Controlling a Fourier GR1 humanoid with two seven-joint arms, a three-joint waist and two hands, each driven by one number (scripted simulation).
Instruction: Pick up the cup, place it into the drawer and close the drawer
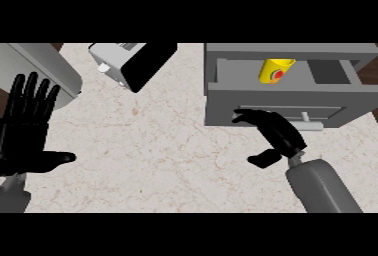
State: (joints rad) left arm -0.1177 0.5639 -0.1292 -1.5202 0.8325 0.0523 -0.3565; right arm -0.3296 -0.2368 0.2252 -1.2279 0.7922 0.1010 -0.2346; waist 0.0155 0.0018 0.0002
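now r hand at drawer front

A single view looks steeply down from the robot's head onto the desk. Both forearms enter from the lower edge, the left hand at left and the right hand at right. The open drawer lies toward the upper right.
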